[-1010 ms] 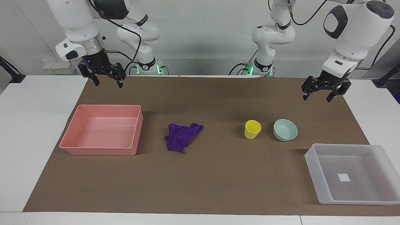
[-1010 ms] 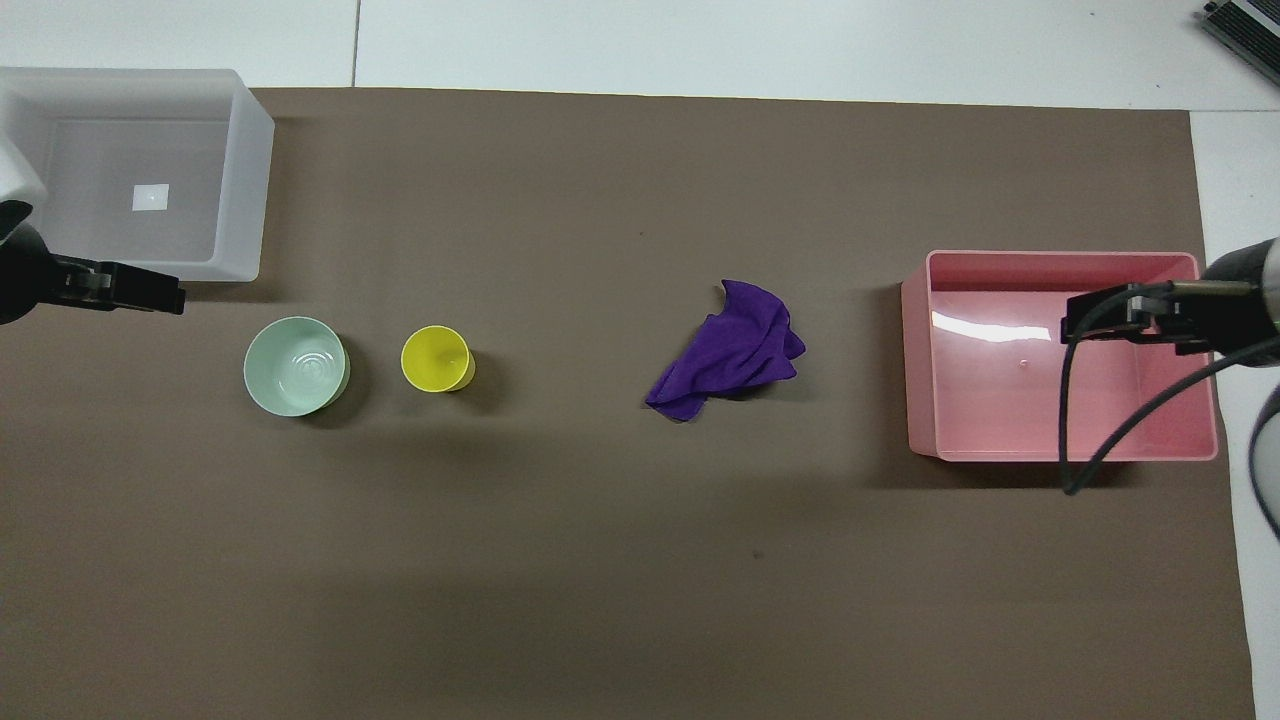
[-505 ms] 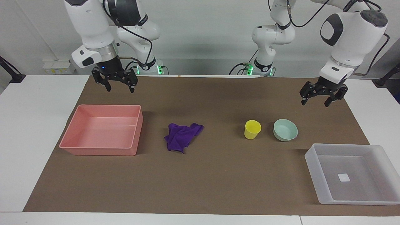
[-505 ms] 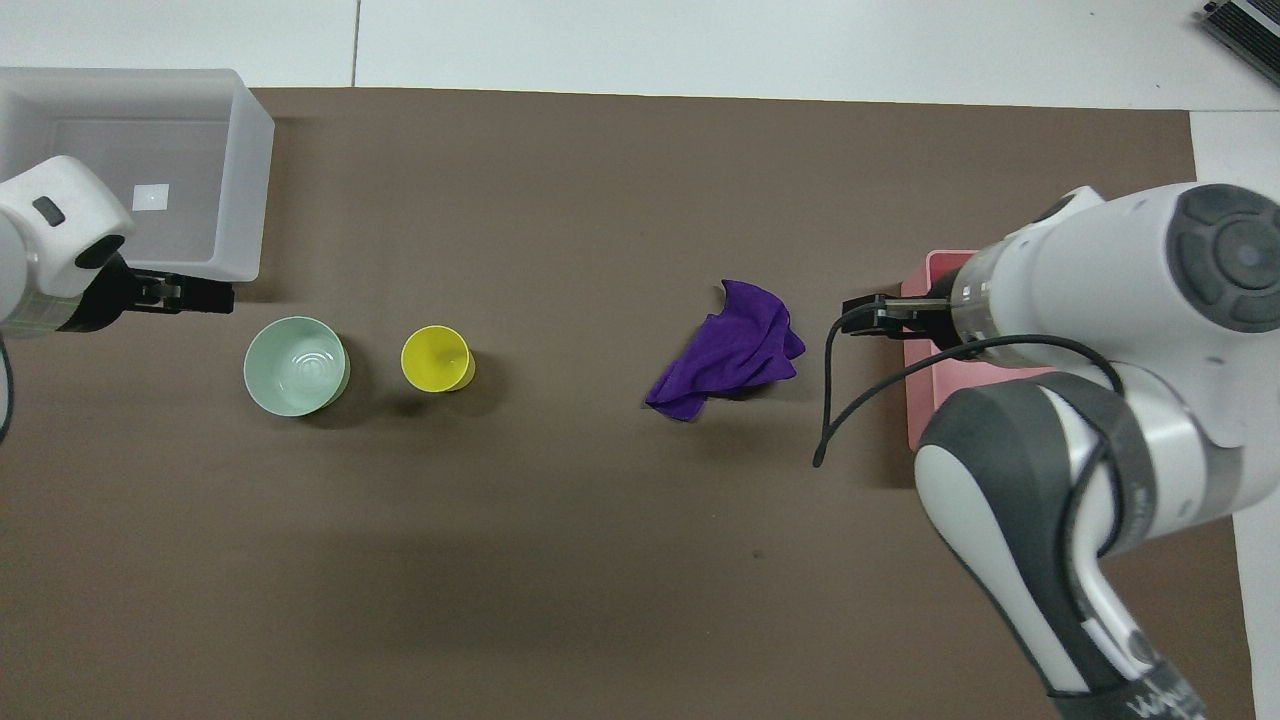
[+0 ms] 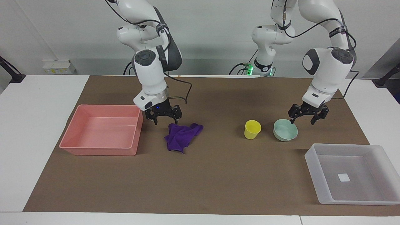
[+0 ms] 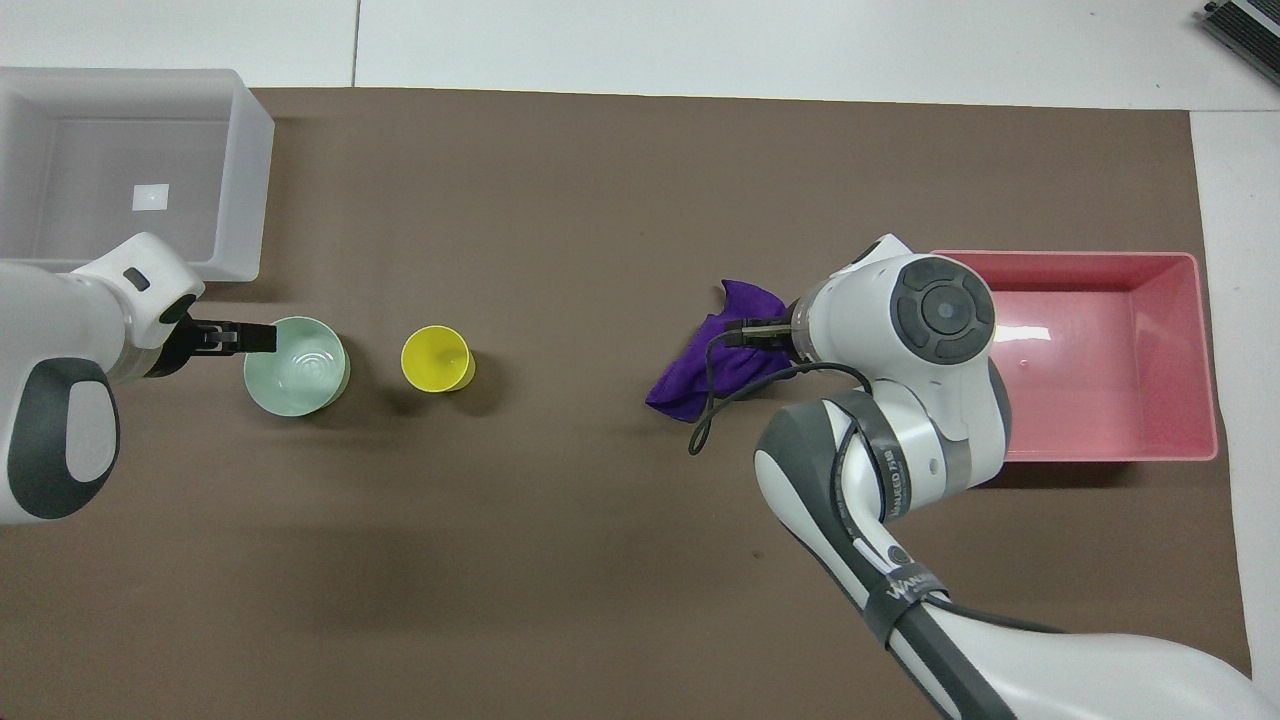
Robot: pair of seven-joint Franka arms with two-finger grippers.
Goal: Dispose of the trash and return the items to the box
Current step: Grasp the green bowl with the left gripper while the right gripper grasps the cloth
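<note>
Now lower: both claws (image 5: 164,117) (image 5: 303,117).

Two fixed cameras, both set well back from the work.

Facing view: mounted high across the table, looking back at the robots; arm bases stand at the top of frame, and the whole brown mat (image 5: 218,181) shows.

Overhead view: mounted high above the robots' end, looking forward and steeply down; arms enter from the left edge and the bottom right corner, bases out of frame.

Shared field: the brown mat (image 6: 600,560) with everything on it. The views are half a turn apart, so sides swap between them.
</note>
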